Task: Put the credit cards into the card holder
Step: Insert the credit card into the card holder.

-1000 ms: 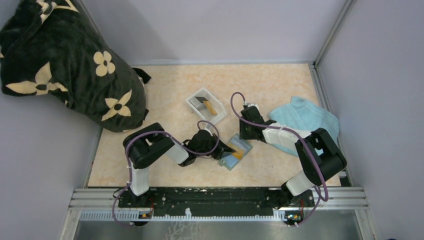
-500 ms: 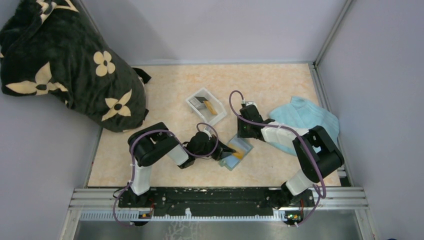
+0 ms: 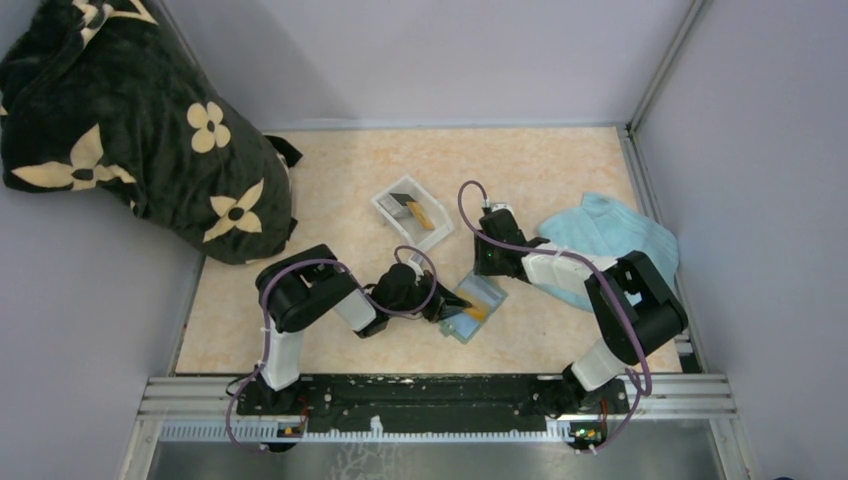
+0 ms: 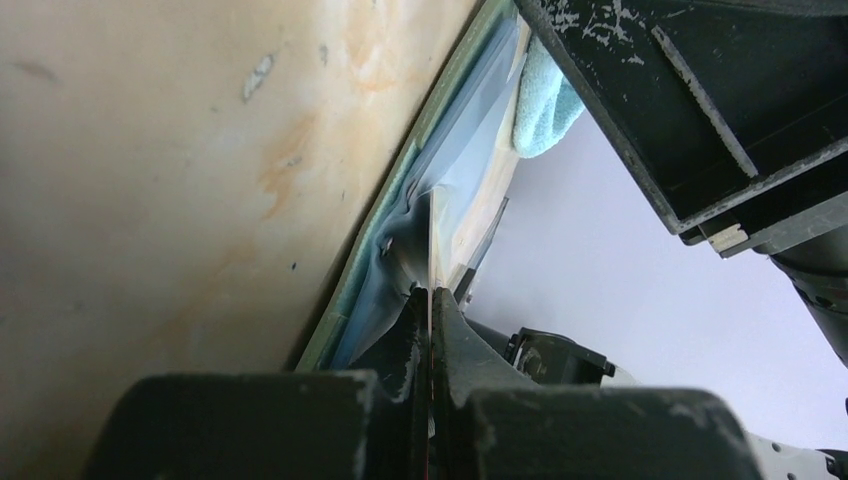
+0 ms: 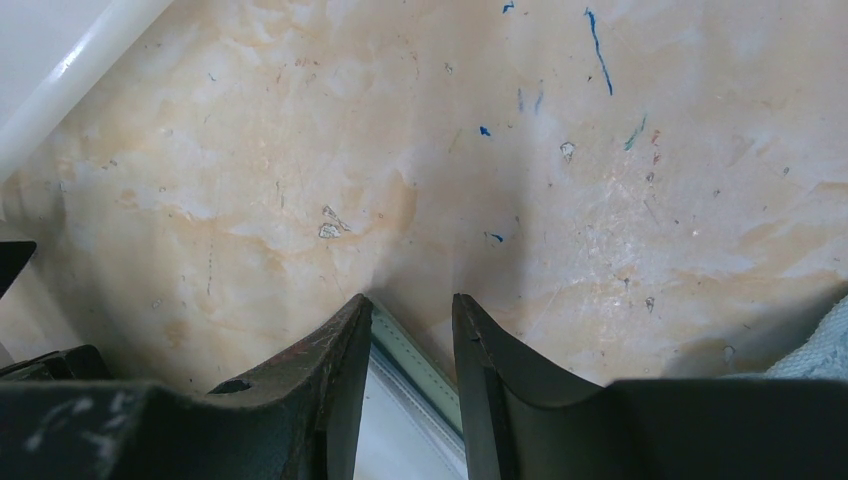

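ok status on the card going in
left hand shut on thin orange card, edge in open grey-green folding card holder. right hand open, tips at holder's edge. nothing blocking.

The top camera sits high above and behind the two arms [image 3: 310, 295] and looks down on the whole table [image 3: 340, 180], far enough off to take in the walls [image 3: 450, 60] too. The left wrist camera lies low and very near, sighting along the tabletop past the left gripper [image 4: 430, 292] and a card [image 3: 476, 312] seen edge-on, while the right wrist camera faces almost straight down, close over the right gripper [image 5: 412, 300]. All three views share the card holder [image 3: 472, 305] and the blue towel [image 3: 610, 240].
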You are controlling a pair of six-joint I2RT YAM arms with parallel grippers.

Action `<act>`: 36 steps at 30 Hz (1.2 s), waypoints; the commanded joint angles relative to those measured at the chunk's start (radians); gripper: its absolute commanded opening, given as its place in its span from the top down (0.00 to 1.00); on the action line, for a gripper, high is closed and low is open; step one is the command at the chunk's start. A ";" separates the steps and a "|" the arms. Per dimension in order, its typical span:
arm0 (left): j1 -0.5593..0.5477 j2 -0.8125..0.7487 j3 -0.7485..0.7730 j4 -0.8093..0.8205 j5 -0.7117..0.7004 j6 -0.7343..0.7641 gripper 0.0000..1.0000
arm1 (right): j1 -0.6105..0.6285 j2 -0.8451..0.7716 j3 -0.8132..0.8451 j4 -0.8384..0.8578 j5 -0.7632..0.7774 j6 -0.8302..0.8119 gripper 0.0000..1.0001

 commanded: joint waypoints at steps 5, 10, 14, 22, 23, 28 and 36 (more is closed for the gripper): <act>-0.007 0.041 -0.057 -0.130 0.071 -0.063 1.00 | 0.003 0.084 -0.059 -0.111 -0.064 0.003 0.63; -0.009 0.069 -0.028 -0.144 0.097 -0.066 1.00 | 0.002 0.084 -0.065 -0.111 -0.065 0.003 0.63; -0.009 0.088 -0.024 -0.129 0.098 -0.079 1.00 | 0.003 0.084 -0.068 -0.112 -0.064 0.003 0.63; -0.007 0.112 -0.047 -0.072 0.083 -0.113 1.00 | 0.002 -0.010 -0.070 -0.133 -0.013 0.035 0.64; -0.007 0.116 -0.049 -0.064 0.082 -0.114 1.00 | 0.003 -0.027 -0.068 -0.139 -0.011 0.037 0.64; -0.006 0.139 -0.036 -0.057 0.089 -0.117 1.00 | 0.002 -0.078 -0.079 -0.161 -0.013 0.047 0.64; -0.005 0.132 -0.020 -0.115 0.091 -0.094 1.00 | 0.002 -0.137 -0.096 -0.178 0.007 0.057 0.65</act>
